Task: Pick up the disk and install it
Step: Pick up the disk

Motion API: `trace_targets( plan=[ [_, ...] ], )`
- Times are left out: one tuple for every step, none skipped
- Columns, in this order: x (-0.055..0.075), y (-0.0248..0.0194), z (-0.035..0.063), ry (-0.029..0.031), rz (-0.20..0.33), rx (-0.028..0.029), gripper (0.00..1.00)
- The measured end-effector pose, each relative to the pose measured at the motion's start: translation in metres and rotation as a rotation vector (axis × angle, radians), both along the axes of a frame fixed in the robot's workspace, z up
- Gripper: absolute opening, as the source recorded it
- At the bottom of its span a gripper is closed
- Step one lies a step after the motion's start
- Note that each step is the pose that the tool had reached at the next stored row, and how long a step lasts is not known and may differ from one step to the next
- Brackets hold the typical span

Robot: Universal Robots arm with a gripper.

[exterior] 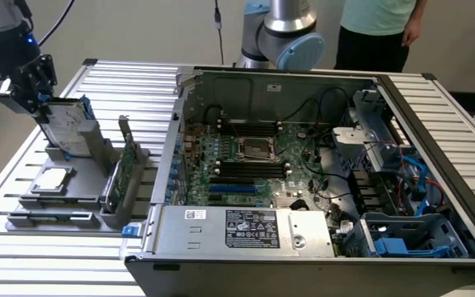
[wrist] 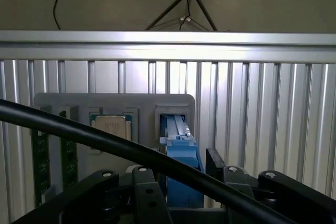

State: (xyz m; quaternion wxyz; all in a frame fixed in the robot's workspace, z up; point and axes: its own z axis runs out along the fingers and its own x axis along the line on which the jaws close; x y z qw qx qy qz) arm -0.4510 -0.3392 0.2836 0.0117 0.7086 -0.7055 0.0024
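Observation:
The disk, silver-grey with a white label and blue rails, stands on edge in the grey stand at the exterior view's left. My gripper reaches down over its upper end and is part open around it. In the wrist view the disk's blue rail runs between my black fingers, which stand open at its two sides. The gripper is around it near the end closest to the camera. Its far end sits at the slot of the stand.
The open computer case lies on the ribbed metal table, with blue drive bays at its near right corner. A square processor chip and a green card sit in the same stand. A person stands behind the table.

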Motion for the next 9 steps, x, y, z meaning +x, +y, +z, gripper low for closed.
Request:
trace_targets(
  plan=[
    [0.0000, 0.0000, -0.0001, 0.0001, 0.000, -0.0001, 0.48],
    [0.0000, 0.0000, -0.0002, 0.0001, 0.000, -0.0002, 0.48],
    [0.0000, 0.0000, -0.0004, 0.0000, 0.000, -0.0002, 0.48],
    [0.0001, 0.0001, -0.0008, -0.0001, 0.000, -0.0002, 0.48],
    [0.0001, 0.0001, -0.0011, -0.0001, 0.000, -0.0002, 0.48],
    [0.0002, 0.0001, -0.0014, -0.0001, 0.000, -0.0002, 0.48],
    [0.0004, 0.0002, -0.0015, -0.0001, 0.001, -0.0002, 0.48],
    [0.0004, 0.0002, -0.0016, -0.0001, 0.001, -0.0002, 0.48],
    [0.0004, 0.0003, -0.0017, 0.0000, 0.001, -0.0002, 0.48]
  ],
)
